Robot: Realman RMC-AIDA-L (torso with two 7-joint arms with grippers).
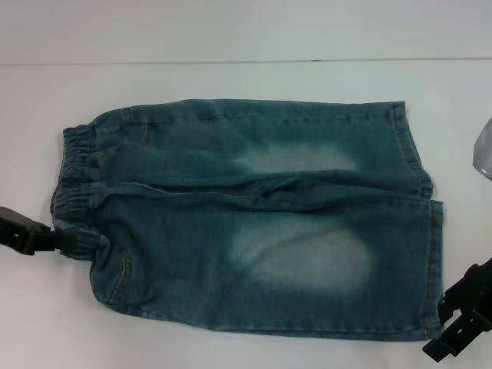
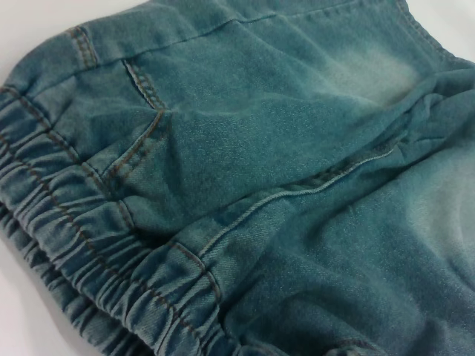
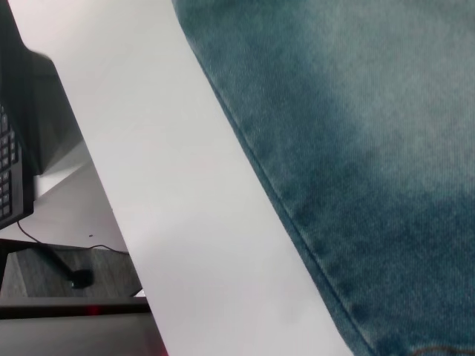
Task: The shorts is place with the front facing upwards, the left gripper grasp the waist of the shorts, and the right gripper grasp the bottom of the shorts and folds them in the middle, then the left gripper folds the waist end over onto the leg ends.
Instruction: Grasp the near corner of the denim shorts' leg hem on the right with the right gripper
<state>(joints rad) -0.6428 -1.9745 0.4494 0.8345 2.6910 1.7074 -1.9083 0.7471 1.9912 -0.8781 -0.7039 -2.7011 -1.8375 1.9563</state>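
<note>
On the table (image 1: 231, 31) shorts (image 1: 254, 223) lie flat; left gripper (image 1: 58, 240) pinches the waist (image 1: 77, 192), right gripper (image 1: 450, 327) near the hem (image 1: 434, 269), can't tell its grip.

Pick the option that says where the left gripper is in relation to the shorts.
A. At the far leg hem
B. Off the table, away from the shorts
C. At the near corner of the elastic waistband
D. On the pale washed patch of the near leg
C: in the head view the left gripper meets the waist of the shorts at its near corner, while the right gripper sits by the near leg hem.
</note>
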